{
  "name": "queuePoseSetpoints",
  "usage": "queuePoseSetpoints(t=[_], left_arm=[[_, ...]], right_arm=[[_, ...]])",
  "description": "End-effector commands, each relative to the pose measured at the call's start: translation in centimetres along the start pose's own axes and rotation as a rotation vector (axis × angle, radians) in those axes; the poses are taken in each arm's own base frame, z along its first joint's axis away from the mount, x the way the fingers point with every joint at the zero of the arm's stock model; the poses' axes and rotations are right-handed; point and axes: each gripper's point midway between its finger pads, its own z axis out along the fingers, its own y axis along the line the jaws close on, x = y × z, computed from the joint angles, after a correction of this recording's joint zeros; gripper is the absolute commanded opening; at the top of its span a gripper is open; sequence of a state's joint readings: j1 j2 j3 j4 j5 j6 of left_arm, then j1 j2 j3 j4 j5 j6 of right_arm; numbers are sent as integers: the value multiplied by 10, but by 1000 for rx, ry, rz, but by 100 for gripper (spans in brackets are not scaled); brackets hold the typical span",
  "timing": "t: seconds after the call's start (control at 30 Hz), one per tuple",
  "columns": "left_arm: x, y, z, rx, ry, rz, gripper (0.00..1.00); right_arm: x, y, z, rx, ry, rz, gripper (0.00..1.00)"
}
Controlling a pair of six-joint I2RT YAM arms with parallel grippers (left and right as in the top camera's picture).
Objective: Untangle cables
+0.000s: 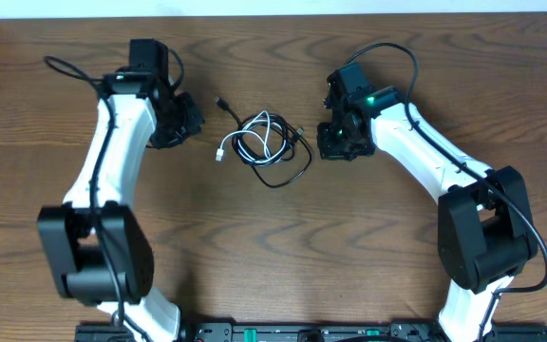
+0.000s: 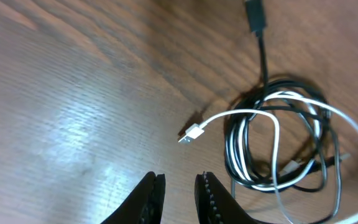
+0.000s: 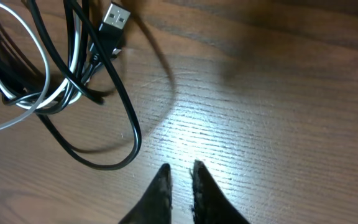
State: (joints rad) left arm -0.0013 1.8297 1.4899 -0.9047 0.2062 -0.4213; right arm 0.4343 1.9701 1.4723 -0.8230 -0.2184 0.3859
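left end effector [image 2: 180,186]: narrow gap, empty | right end effector [image 3: 181,177]: narrow gap, empty | arms flank cables [image 1: 269,142], apart

Robot lab bench, wood-grain table [image 1: 273,247], two arms [image 1: 112,161] mounted at its edge

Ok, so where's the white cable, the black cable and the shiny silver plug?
white cable [image 2: 193,132]: left wrist view, on its small plug end.
black cable [image 2: 255,15]: left wrist view, on its dark plug at the top.
silver plug [image 3: 112,17]: right wrist view, on its metal tip.
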Motion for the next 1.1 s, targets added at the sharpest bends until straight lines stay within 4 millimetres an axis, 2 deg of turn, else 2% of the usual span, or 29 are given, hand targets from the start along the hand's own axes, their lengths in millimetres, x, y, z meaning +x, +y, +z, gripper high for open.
queuePoseSetpoints(t=[0.0, 0.07, 0.1, 0.17, 0.27, 0.37, 0.47, 0.63, 0.83, 0.87, 0.9, 0.93, 1.0, 1.07], left_arm=[[15, -16, 28, 65, 105, 59, 23], [30, -29, 39, 136, 189, 82, 25], [45, -37, 47, 171, 263, 79, 25], [60, -42, 59, 164, 326, 60, 30], [74, -51, 76, 131, 373, 12, 32], [80, -61, 95, 69, 346, -27, 33], [69, -51, 106, -74, 225, -74, 33], [56, -59, 111, -112, 104, -85, 33], [67, -51, 109, -229, 72, -24, 31], [71, -48, 108, -263, 66, -4, 12], [73, -49, 108, -264, 71, 9, 7], [75, -50, 108, -262, 75, 25, 8], [75, -53, 102, -251, 77, 42, 7], [69, -59, 85, -228, 50, 40, 7]], right_arm=[[1, 5, 1, -20, 1, -44, 14], [1, 5, 1, -18, 3, -50, 18], [1, 6, 1, -22, 3, -49, 19], [0, 5, 0, -22, -2, -46, 20], [-4, 3, 0, -24, -11, -41, 23], [-4, -2, -1, -20, -9, -26, 27], [-4, -3, -1, -19, -6, -28, 28], [-3, -3, -1, -18, -3, -28, 28], [-3, -3, -1, -16, -1, -36, 27], [-4, -4, -2, -18, -6, -35, 27], [-5, -5, -2, -19, -10, -35, 26], [-7, -6, -3, -20, -14, -30, 25], [-10, -8, -6, -37, -19, -20, 18], [-12, -5, -17, -95, -25, -55, 14]])
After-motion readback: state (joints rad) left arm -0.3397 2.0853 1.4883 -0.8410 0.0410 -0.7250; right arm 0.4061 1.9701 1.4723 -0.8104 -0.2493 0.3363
